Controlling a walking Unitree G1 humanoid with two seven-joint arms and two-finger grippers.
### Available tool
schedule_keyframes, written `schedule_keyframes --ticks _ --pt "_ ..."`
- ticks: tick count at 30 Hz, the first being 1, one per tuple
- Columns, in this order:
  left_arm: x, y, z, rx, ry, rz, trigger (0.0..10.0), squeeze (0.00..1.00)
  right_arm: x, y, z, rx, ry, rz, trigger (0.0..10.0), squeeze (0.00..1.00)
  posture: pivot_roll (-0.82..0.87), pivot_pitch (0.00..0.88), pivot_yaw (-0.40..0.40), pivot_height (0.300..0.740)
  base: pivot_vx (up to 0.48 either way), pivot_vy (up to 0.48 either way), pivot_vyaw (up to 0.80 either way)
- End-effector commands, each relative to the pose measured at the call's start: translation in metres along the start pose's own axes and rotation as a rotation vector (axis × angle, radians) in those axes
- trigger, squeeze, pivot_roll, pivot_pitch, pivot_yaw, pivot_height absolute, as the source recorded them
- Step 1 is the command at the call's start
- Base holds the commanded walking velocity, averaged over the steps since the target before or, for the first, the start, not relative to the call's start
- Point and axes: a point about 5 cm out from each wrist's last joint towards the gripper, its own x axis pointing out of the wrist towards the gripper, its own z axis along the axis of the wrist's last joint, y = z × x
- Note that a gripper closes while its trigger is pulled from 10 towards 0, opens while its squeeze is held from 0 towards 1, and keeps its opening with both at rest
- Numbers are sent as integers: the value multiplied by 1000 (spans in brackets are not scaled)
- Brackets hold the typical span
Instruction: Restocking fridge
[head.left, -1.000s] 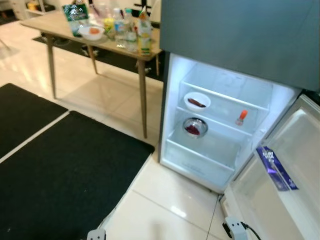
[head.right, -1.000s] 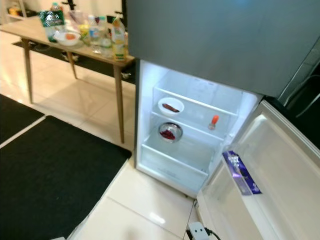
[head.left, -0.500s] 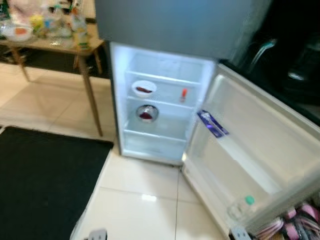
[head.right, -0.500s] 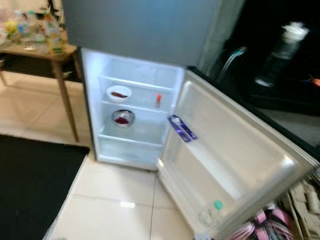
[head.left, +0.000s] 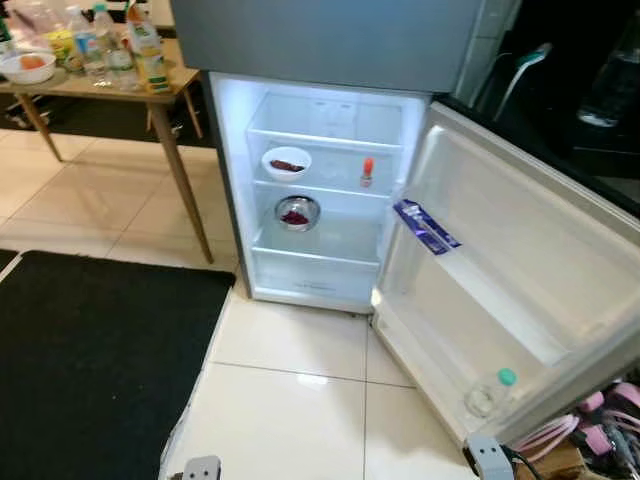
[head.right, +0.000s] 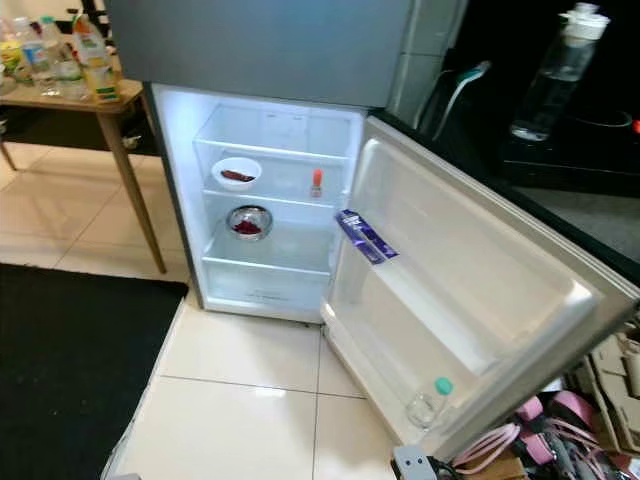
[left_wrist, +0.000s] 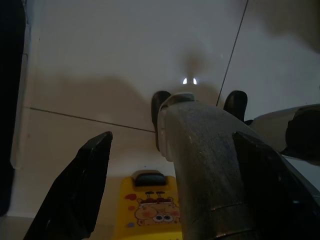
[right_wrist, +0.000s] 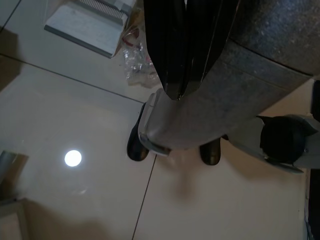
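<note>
My left gripper (left_wrist: 165, 200) hangs spread, right gripper (right_wrist: 182, 47) pinched shut, both empty. I'd turn toward the table (head.left: 100, 88), upper left, for bottles (head.left: 148, 60), keeping clear of the fridge (head.left: 320, 200) door (head.left: 520, 270).

Your two head views look forward and down from standing height at the open fridge (head.left: 320, 190), a few floor tiles away; both share its lit shelves, the swung-out door (head.right: 470, 290) and the table (head.left: 100, 85) at the left edge, the right eye shifted slightly rightward. Your left wrist view points straight down, close over the pale floor tiles (left_wrist: 100, 60) and the robot's own leg. Your right wrist view likewise faces down at tiles (right_wrist: 75, 125) and leg.
</note>
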Motion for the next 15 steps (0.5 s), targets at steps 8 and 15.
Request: schedule_keyframes --ticks 8,15 --pt "-3 0 -13 -26 53 -14 10000 0 -5 -17 14 -12 -45 -142 10000 0 -60 26 -36 740 0 -234 0" --pt "-2 -3 -15 -31 59 -17 10000 0 -15 -39 20 -47 -36 -321 10000 0 -55 29 -41 740 0 0 0"
